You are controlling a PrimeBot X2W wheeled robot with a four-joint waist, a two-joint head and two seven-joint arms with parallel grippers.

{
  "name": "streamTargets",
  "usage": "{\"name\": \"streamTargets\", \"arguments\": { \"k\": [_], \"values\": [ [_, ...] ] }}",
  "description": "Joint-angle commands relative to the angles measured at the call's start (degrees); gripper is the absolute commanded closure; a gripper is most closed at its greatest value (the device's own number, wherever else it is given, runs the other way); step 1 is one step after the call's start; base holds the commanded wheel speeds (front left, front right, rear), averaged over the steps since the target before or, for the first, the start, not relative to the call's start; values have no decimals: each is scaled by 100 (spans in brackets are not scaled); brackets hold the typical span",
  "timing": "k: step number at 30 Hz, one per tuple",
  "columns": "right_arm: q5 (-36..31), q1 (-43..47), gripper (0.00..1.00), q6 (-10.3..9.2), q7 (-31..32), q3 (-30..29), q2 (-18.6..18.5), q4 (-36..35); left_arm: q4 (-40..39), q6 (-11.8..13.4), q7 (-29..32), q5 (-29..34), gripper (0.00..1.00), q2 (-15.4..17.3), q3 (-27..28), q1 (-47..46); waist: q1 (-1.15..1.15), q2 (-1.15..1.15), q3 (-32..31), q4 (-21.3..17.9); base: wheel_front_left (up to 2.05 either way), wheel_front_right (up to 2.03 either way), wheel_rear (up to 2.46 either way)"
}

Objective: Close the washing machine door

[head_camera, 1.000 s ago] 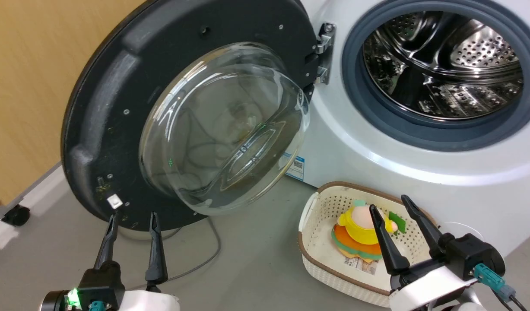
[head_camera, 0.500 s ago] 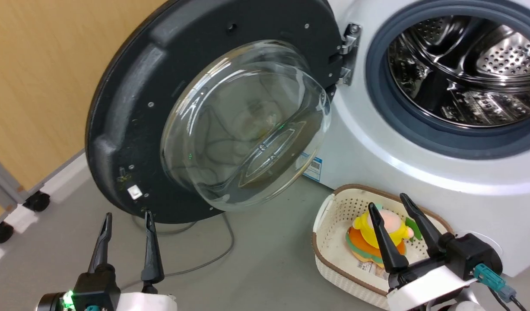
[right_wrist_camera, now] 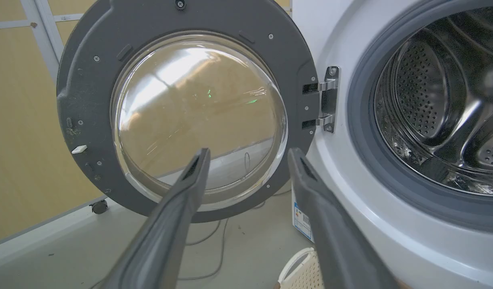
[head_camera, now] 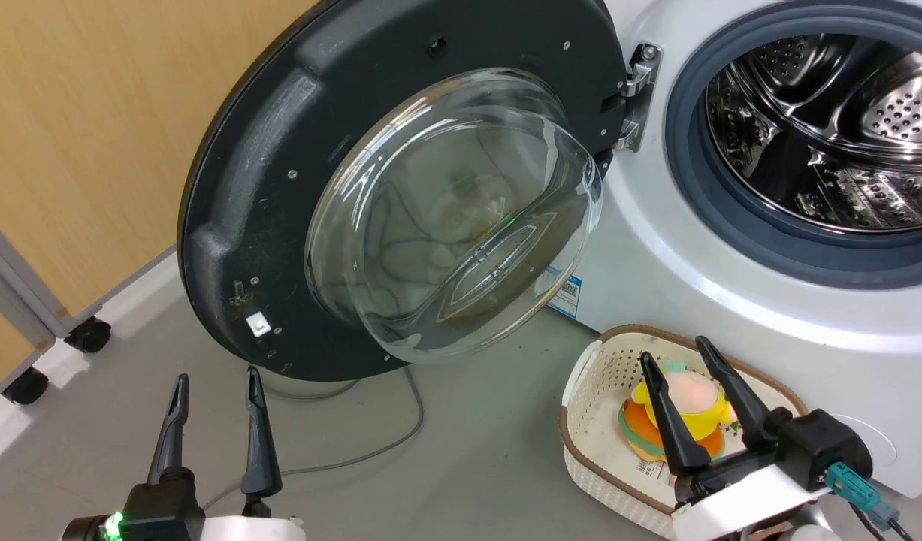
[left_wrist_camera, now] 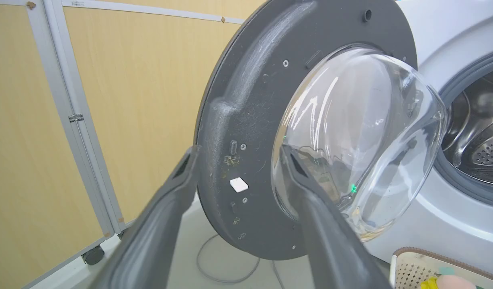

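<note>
Head view: washing machine door [head_camera: 265, 188] wide open, ahead-right of L hand [head_camera: 216, 374].
Farther from it than 1 s ago; spread wide, empty, same for R hand [head_camera: 673, 349]. Closing push not begun, needs reapproach.

The head camera looks forward and down from above, taking in the floor [head_camera: 468, 458], the washing machine door [head_camera: 280, 150] at upper left and the washing machine [head_camera: 633, 285] at right. The left pincer [head_camera: 216, 373] and right pincer [head_camera: 673, 347] rise from its bottom edge. The left wrist camera sits low and nearest the door, facing its inner side obliquely from the free edge, with a wooden wall [left_wrist_camera: 142, 100] at its left. The right wrist camera sits low, further back, facing the door almost squarely. All three views share the door, the drum [head_camera: 821, 150] opening and a corner of the basket [head_camera: 603, 361].
</note>
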Motion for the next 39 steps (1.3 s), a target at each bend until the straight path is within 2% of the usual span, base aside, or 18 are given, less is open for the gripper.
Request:
{"name": "streamTargets", "arguments": {
  "k": [1,3,4,5,8,11,14,15,21,27,34,39],
  "values": [
    [16,-69,0,5,-26,-1,-21,19,-21,23,-32,-11,0,-5,9,48,0,0,-2,-1,0,0,0],
    [11,-64,0,5,-26,-7,-18,16,-20,19,-32,-14,0,-5,8,47,0,0,-2,-1,0,0,0],
    [9,-61,0,5,-26,-11,-17,15,-16,8,-32,-24,53,-5,1,47,0,0,-2,-1,0,0,0],
    [6,-58,0,5,-26,-15,-15,13,-19,-10,-32,-31,100,-5,-13,44,0,0,-1,-1,0,0,0],
    [-5,-39,0,5,-26,-37,-10,3,-106,-67,-32,-138,100,2,70,-38,0,0,2,5,0,0,0],
    [-43,37,0,5,-26,-122,-7,-52,-66,-347,-32,-620,100,159,504,-456,0,0,69,5,0,0,0],
    [-81,107,0,5,-26,-200,-23,-100,198,-599,-9,-913,100,451,757,-927,0,0,113,-5,0,0,0],
    [-129,189,0,5,-26,-310,-23,-181,509,-761,275,-1461,100,698,1140,-1546,0,0,162,-14,0,0,0],
    [-252,423,0,5,-26,-547,44,-381,1556,-1052,1286,-2722,100,1224,1783,-2869,0,0,290,-78,0,0,0],
    [-311,402,0,5,-6,-530,29,-495,2817,-1086,2234,-3915,100,1603,2413,-3884,0,0,502,-310,0,0,0],
    [-305,318,0,5,25,-487,-55,-545,4160,-832,3417,-5305,100,1580,3047,-4857,0,0,661,-486,0,0,0],
    [-304,297,0,5,25,-474,-49,-518,4571,-908,4288,-5849,100,1570,3123,-5041,0,0,650,-594,0,0,0]
  ]
}}
